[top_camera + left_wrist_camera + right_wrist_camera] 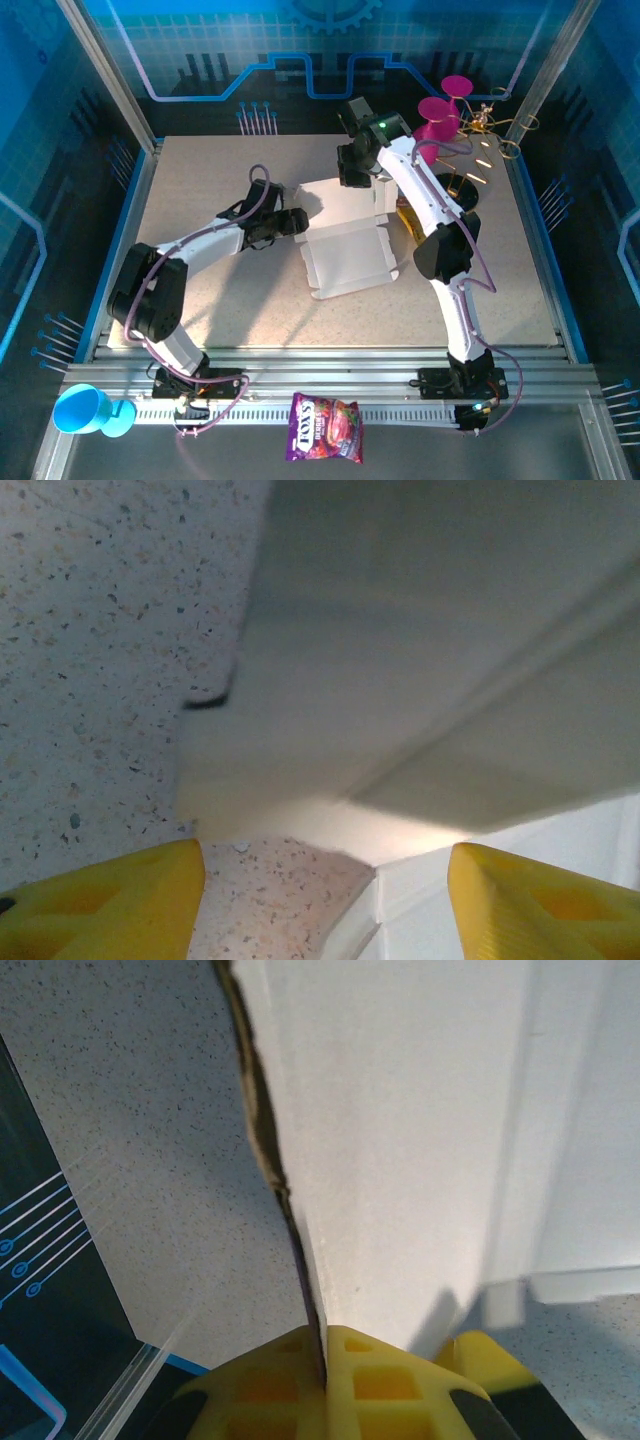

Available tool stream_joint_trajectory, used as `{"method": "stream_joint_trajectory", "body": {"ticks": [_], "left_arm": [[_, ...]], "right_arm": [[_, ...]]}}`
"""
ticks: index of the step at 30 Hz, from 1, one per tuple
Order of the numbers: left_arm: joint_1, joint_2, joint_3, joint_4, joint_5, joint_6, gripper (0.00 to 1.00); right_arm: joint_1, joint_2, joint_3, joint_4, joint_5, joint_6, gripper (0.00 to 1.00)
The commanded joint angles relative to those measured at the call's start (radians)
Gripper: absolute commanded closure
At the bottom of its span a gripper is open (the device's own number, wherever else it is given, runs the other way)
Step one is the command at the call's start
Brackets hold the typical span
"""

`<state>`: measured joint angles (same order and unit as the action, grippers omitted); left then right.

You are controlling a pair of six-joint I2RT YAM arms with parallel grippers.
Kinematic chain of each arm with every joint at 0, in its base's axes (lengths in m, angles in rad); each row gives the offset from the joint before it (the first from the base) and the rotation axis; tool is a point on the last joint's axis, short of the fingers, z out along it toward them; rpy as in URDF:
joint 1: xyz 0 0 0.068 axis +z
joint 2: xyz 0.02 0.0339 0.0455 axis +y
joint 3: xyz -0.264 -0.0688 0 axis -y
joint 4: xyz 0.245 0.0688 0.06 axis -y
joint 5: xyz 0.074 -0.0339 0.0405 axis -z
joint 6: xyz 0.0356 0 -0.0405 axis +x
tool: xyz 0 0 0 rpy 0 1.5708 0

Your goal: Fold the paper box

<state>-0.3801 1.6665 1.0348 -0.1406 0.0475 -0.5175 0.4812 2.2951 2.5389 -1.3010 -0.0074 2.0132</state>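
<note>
- Left gripper: jaws apart, empty, just beside the box's left flap.
- Box: centre of the counter, white inside up, tray part flat, far panel lifted.
- Right gripper: clamped on the far panel's edge.
- Risk: that thin-edge pinch is the sole hold, so the panel may slip out or crease off its score. The unheld left flap may spring outward, and the tray may skid.
- Long axis: near to far, leaning slightly left at the far end; the lifted end points far.
</note>
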Motion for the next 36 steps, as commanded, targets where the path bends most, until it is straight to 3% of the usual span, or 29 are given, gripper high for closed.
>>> {"method": "stream_joint_trajectory", "body": {"ticks": [1,4,8,11,14,17,19,22,27,36], "left_arm": [[-0.028,0.020,0.001,0.010,-0.030,0.037,0.33],[-0.055,-0.058,-0.039,0.036,-0.078,0.023,0.34],[-0.063,-0.283,-0.047,-0.034,-0.122,-0.074,0.33],[-0.053,-0.426,-0.047,-0.098,-0.130,-0.119,0.30],[0.024,-0.492,-0.014,-0.233,-0.118,-0.131,0.30],[0.146,-0.545,-0.046,-0.254,-0.078,-0.123,0.31],[0.251,-0.536,-0.068,-0.271,-0.021,-0.143,0.32],[0.340,-0.484,-0.098,-0.248,0.056,-0.140,0.37],[0.368,-0.382,-0.144,-0.156,0.119,-0.118,0.46],[0.363,-0.266,-0.194,-0.007,0.196,-0.053,0.61]], "right_arm": [[-0.006,0.016,0.008,0.007,-0.013,0.037,1.00],[-0.008,0.017,0.008,0.015,-0.007,0.036,1.00],[-0.018,0.009,-0.005,0.037,0.007,-0.001,1.00],[-0.018,-0.026,-0.099,0.159,0.005,-0.044,1.00],[-0.006,-0.070,-0.216,0.316,-0.006,-0.086,1.00],[0.017,-0.117,-0.359,0.530,-0.018,-0.142,1.00],[0.039,-0.156,-0.483,0.709,-0.018,-0.170,1.00],[0.064,-0.192,-0.624,0.881,-0.039,-0.200,1.00],[0.091,-0.261,-0.856,1.196,-0.056,-0.245,1.00],[0.075,-0.317,-1.027,1.466,-0.170,-0.385,1.00]]}}
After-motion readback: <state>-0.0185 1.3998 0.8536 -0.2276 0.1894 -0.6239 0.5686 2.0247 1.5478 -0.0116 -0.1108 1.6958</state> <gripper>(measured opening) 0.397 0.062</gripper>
